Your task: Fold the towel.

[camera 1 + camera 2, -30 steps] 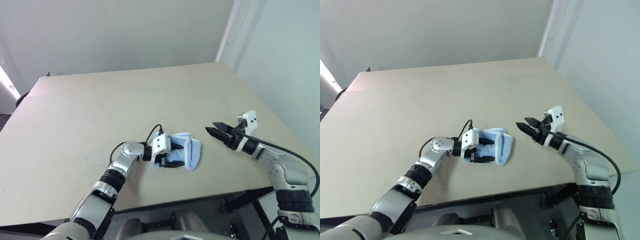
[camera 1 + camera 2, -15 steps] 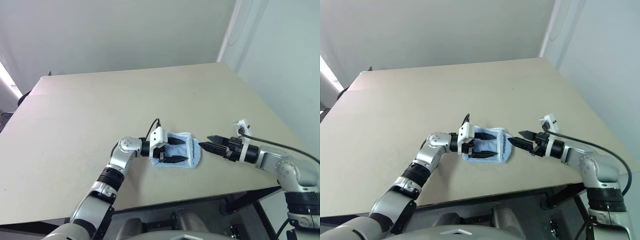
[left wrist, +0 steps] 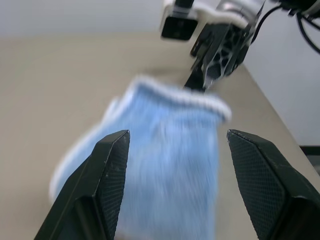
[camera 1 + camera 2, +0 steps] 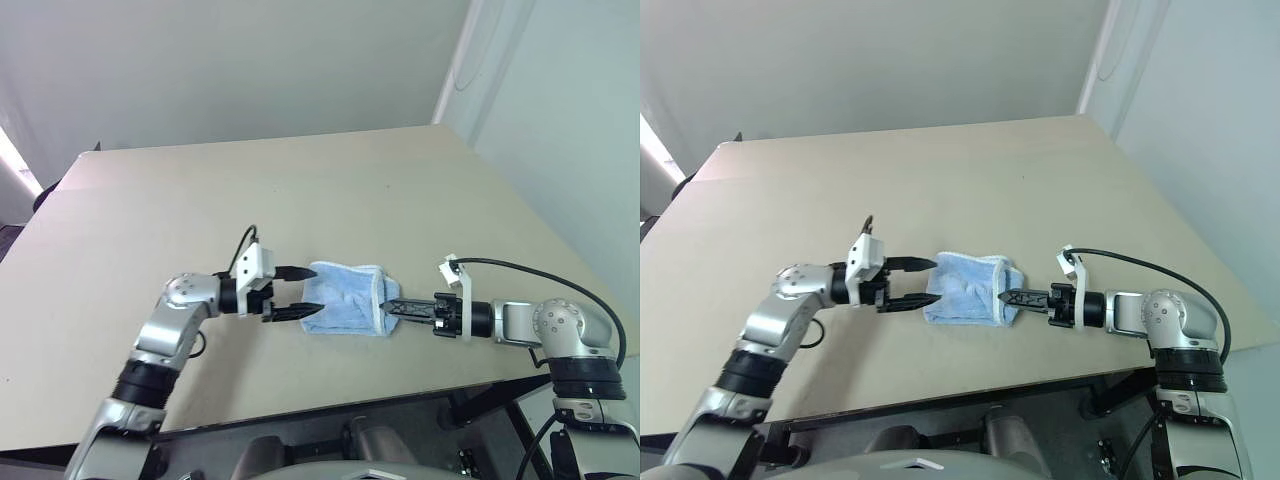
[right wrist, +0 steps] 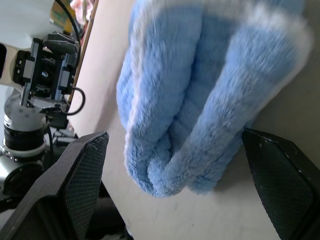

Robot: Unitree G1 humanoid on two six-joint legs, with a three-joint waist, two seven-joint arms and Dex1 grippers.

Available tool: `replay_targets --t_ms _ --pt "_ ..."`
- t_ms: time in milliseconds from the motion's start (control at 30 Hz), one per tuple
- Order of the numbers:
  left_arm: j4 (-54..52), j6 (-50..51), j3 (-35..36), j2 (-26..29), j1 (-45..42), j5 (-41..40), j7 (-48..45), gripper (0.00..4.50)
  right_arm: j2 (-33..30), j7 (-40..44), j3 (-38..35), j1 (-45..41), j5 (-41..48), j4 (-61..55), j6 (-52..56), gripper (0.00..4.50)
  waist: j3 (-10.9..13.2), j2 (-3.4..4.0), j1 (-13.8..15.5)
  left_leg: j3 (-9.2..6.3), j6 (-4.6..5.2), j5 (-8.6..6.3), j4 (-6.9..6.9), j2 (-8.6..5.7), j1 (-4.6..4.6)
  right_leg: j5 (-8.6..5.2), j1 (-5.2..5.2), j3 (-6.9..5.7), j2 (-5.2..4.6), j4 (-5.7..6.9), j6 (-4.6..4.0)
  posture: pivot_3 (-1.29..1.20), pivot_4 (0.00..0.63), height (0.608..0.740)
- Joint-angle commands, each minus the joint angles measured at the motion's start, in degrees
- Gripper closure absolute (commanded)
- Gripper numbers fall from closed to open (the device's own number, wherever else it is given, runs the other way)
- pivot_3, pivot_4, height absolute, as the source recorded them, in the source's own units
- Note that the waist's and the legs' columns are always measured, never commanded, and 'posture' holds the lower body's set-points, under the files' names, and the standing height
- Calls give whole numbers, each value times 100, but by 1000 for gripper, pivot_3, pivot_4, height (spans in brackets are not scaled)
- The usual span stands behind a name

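Surroundings: table, walls, corner trim

Table point(image 4: 300, 190): broad, flat top in matte beige, plain and unmarked apart from a faint seam running across its far-left part; near edge dark underneath, right edge slanting away toward the far corner. Back wall point(image 4: 230, 60): pale grey-green, bare, rising directly behind the table's far edge. Side wall point(image 4: 570, 110): lighter, on the right, meeting the back wall at a corner. White conduit point(image 4: 452, 70): thin vertical strip running down that corner to the table's far right corner.
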Motion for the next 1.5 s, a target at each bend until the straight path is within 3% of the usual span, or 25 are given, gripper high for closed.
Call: replay_targets --t_ms 33,533,633,867,967,1000,1167,1300,1500 --pt "-500 401 344 337 141 -344 8 1224 152 45 137 -249 -48 59 -67 63 0 0 -43 0 0 0 0 0 0 0 0 0 -1 -1 0 0 0 740" --pt "-649 512 269 401 328 -220 364 1224 752 250 371 -1103 -422 1182 -263 63 -2 -3 -156 1 0 0 0 9 5 1 1 0 11 11 0 0 0 740" --pt "-621 470 246 380 325 -175 384 1224 737 297 439 -1070 -415 1048 -138 665 -2 -3 -148 1 0 0 -1 10 2 3 0 0 12 10 3 0 0 740" --pt "-569 484 310 440 316 -197 402 1224 607 426 283 -880 -207 769 171 3173 -1 -2 -108 1 0 0 -1 6 1 5 -4 0 6 3 6 0 0 740" --pt "-586 616 399 451 280 -276 497 1224 767 311 -160 -894 119 586 447 4292 -1 -2 -112 3 0 0 -1 6 0 5 -4 0 6 2 6 0 0 740" --pt "-616 681 436 452 286 -327 520 1224 853 237 -349 -921 252 509 537 4457 -1 -2 -113 2 0 0 -1 6 -1 5 -4 0 6 3 6 0 0 740" --pt "-768 1071 718 533 324 -633 635 1224 1291 -292 -1339 -1304 793 346 699 4457 0 1 -119 -3 0 0 -1 8 0 9 -4 -3 9 6 13 0 0 740" --pt "-817 1722 1432 568 177 -1415 892 1224 1628 -724 -1677 -1732 931 476 532 4457 1 1 -139 -3 0 0 -1 8 0 10 -5 -3 8 7 15 0 0 740" --pt "-928 2141 2043 588 205 -1922 1272 1224 2326 -1466 -1953 -2676 425 2004 -889 4457 0 2 -246 -9 0 0 -2 9 0 14 -13 -10 5 6 18 0 0 740"
